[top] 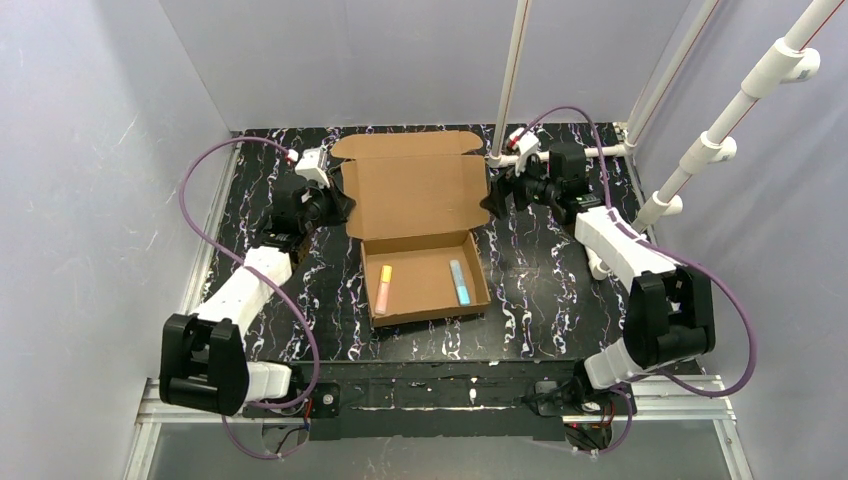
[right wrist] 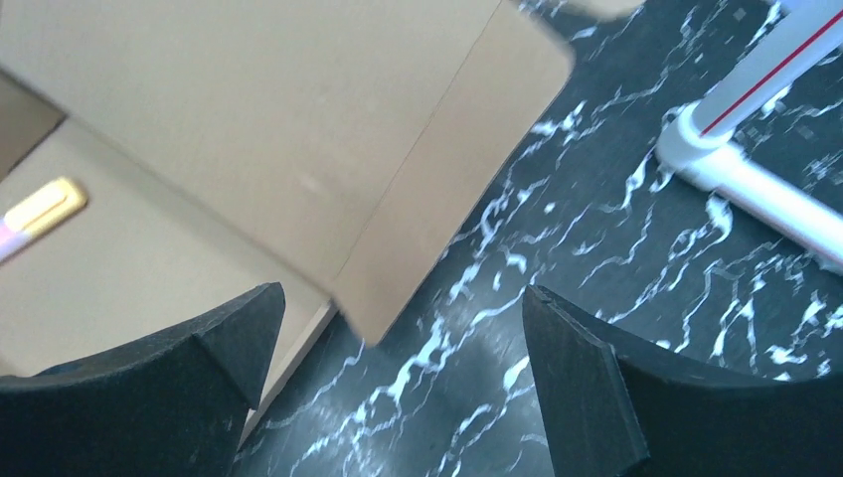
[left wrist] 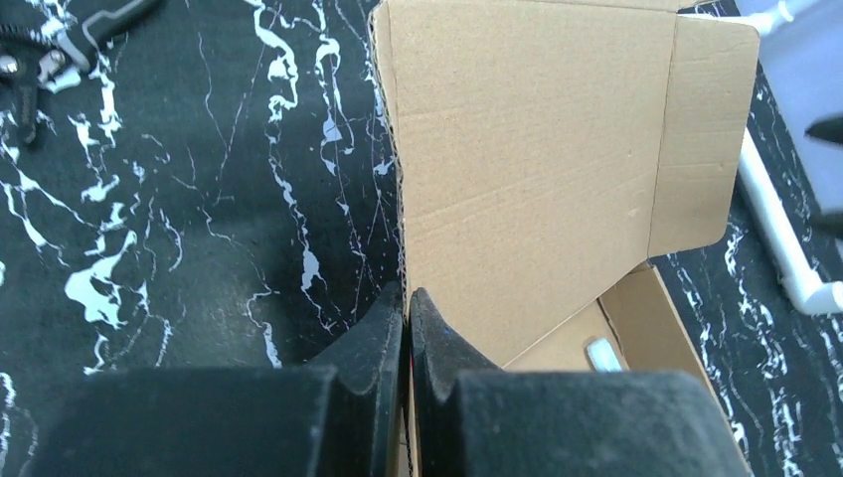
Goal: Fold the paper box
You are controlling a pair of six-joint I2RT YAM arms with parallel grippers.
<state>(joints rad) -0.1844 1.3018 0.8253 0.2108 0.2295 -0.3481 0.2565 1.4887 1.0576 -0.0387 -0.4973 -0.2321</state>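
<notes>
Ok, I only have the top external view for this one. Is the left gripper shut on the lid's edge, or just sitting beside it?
Observer: Shut on it. In the left wrist view, the left gripper has its fingers pinched together on the left edge of the paper box lid.
Operator: And the right gripper, does it have hold of anything?
Observer: No. In the right wrist view, the right gripper is wide open. The corner of the lid's side flap pokes in between its fingers and appears to touch neither.
</notes>
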